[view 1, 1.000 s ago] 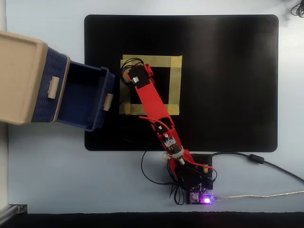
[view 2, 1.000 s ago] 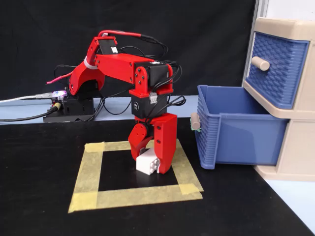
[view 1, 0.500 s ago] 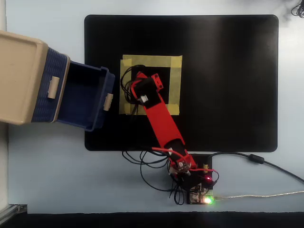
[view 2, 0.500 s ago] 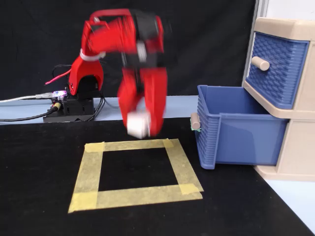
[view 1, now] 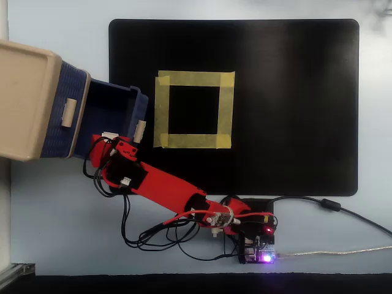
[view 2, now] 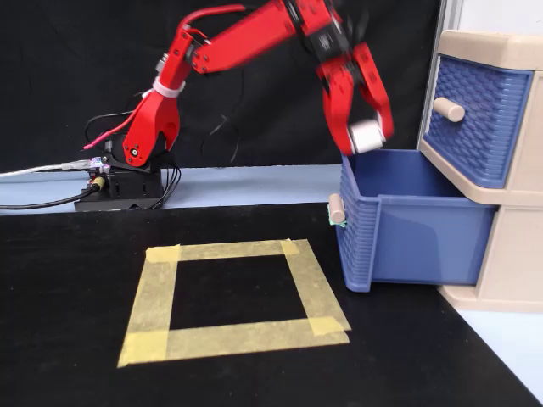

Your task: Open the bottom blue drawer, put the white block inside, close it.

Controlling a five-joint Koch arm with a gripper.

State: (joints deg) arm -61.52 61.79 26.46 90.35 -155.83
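Fixed view: small white block [view 2: 367,136] is clamped in red gripper [view 2: 366,140] above the pulled-out blue plastic drawer [view 2: 407,225]'s far rim; an early release risks bounce-out.

In the overhead view the arm [view 1: 153,187] covers its own gripper, so the jaws cannot be read there, and the block [view 1: 110,135] shows only as a white sliver at the arm's tip. The cabinet [view 1: 24,101] runs off the left edge. In the fixed view the cabinet [view 2: 509,254] is cut by the right edge, the gripper [view 2: 366,136] and block [view 2: 366,136] are motion-blurred, and the drawer [view 2: 407,220] floor is hidden behind its walls.
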